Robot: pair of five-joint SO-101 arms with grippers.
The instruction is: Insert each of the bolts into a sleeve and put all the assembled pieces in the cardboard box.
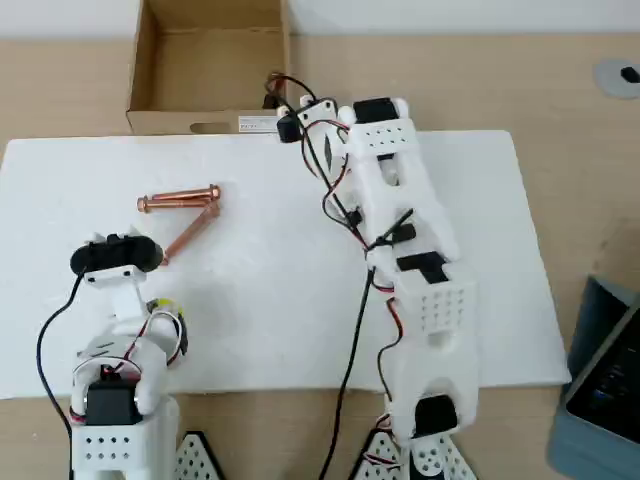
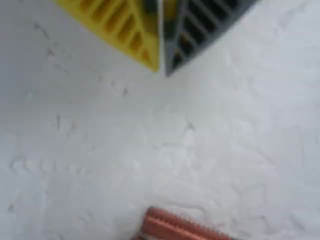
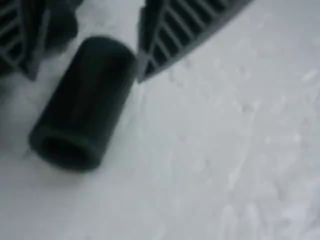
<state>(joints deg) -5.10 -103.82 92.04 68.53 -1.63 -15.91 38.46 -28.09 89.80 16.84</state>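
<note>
- Bright, even light from above fills the high view, and the white mat (image 1: 260, 300) on the desk comes close to washing out
- The arms and the bolts (image 1: 180, 201) throw only short, soft shadows onto it
- In the left wrist view, the mat's dents hold small grey shadows
- In the right wrist view, the dark sleeve (image 3: 82, 102) shows a dull sheen, with a soft shadow beside it

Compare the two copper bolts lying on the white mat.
Pose: the far bolt lies almost straight across the mat, while the near bolt slants diagonally.
Place: the far bolt sits closer to the cardboard box, while the near bolt runs down toward the left arm.
Both are copper-coloured, look about equally long, lie flat with no sleeve on them, and their right-hand ends nearly meet.
</note>
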